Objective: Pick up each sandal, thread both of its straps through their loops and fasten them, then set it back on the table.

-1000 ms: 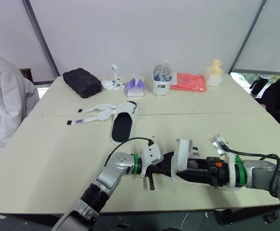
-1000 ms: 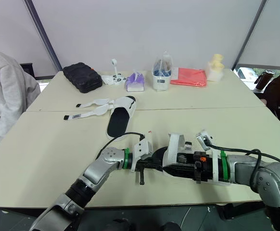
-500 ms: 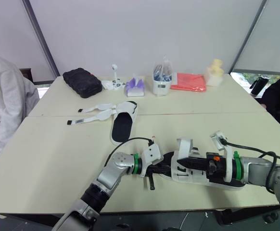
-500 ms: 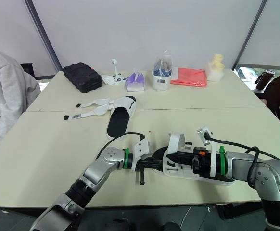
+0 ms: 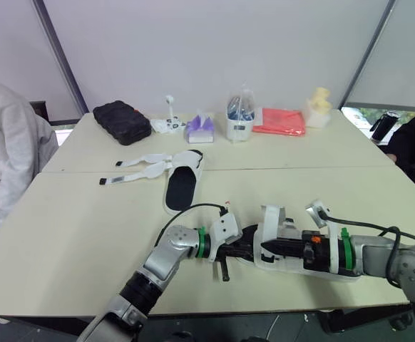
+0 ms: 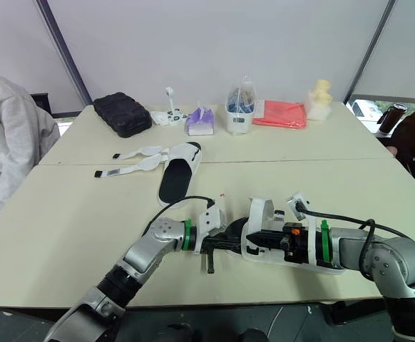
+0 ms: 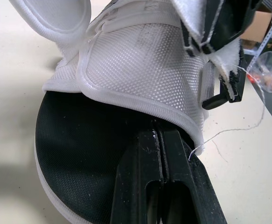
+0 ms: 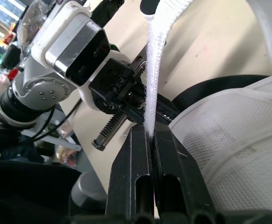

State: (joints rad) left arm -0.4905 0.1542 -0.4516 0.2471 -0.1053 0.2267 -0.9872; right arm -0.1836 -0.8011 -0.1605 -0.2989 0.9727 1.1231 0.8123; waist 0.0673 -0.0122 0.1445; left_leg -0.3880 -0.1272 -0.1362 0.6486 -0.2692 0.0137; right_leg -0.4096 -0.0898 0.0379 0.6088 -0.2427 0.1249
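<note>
A white sandal with a black insole lies near the table's front edge, between my two grippers. My left gripper is shut with nothing between its fingers, resting on its sole at the toe end; the left wrist view shows the closed fingers on the black insole under the white mesh upper. My right gripper reaches in over the sandal and is shut on a white strap, which runs up from between its fingers. A second sandal lies further back, its two straps spread open to the left.
Along the back of the table stand a black case, a small white gadget, a purple tissue pack, a clear container, a red bag and a yellow object. A person in grey sits at the left.
My right gripper has slid left along the near sandal and gone from open to shut on the strap. The left gripper and the far sandal have stayed put.
</note>
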